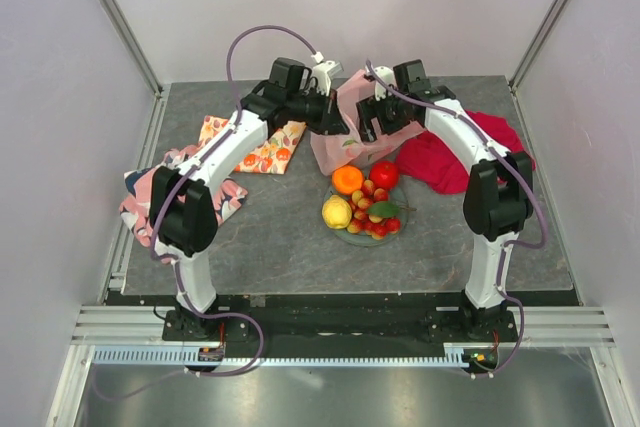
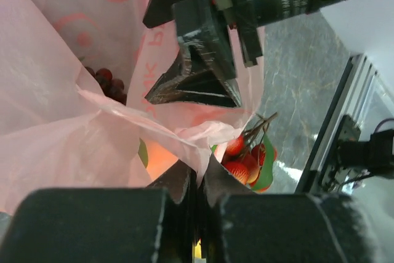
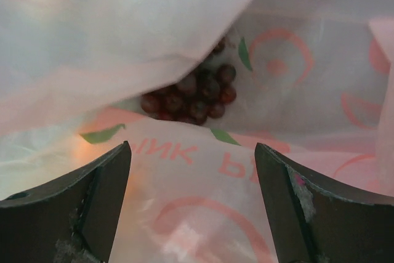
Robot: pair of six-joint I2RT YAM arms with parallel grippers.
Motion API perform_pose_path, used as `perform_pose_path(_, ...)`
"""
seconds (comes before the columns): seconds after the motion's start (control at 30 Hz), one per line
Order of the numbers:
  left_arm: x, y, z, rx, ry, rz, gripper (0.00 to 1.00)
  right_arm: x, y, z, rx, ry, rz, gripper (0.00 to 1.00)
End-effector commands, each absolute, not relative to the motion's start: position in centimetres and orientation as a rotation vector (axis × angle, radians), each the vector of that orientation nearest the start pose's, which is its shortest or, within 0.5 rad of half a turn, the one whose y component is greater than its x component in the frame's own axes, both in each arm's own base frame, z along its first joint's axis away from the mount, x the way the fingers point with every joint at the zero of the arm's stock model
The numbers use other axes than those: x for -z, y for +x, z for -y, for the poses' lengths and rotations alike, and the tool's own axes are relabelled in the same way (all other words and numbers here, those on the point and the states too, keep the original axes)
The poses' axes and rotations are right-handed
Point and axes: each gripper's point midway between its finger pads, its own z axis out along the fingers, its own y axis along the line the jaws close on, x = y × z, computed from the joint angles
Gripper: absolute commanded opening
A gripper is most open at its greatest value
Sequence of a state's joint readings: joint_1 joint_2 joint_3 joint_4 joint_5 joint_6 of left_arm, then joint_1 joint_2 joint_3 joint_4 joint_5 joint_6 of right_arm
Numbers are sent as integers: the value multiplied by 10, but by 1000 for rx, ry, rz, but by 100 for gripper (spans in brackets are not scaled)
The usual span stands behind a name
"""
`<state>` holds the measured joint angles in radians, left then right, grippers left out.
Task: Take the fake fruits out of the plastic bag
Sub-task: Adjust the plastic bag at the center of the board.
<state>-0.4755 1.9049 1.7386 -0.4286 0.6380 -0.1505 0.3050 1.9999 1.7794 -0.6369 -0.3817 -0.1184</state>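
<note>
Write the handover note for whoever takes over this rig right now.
Left tool: shut on the plastic bag, pinching its film.
Right tool: open, empty, pointing into the bag's mouth.
Done: orange, apple, lemon and small red fruits lie out on a clear plate on the table, just in front of the bag.
Left: the grape bunch sits inside the bag; take it out. More fruit inside cannot be ruled out.
</note>
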Motion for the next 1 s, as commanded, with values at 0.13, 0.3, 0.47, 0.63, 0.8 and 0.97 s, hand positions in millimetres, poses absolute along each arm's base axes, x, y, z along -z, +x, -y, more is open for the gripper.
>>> perform_pose_path(0.13,-230,331,261,980,1080,-2119,2,-133,456,-172,-366,-579,-2407,91)
perform_pose_path(0.3,-203,306,238,862,1137,-2185,2,-133,463,-178,-392,-622,-2387,91)
perform_pose_path(0.47,-172,325,218,600,1186,-2252,2,-136,480,-200,-496,-705,-2320,91)
perform_pose_path(0.63,-163,351,203,390,1164,-2281,2,-134,487,-216,-531,-813,-2249,92)
perform_pose_path(0.8,-177,364,206,366,1043,-2240,2,-150,510,-239,-537,-849,-2149,95)
perform_pose_path(0.97,-204,390,205,287,933,-2189,2,-129,543,-249,-545,-725,-2199,95)
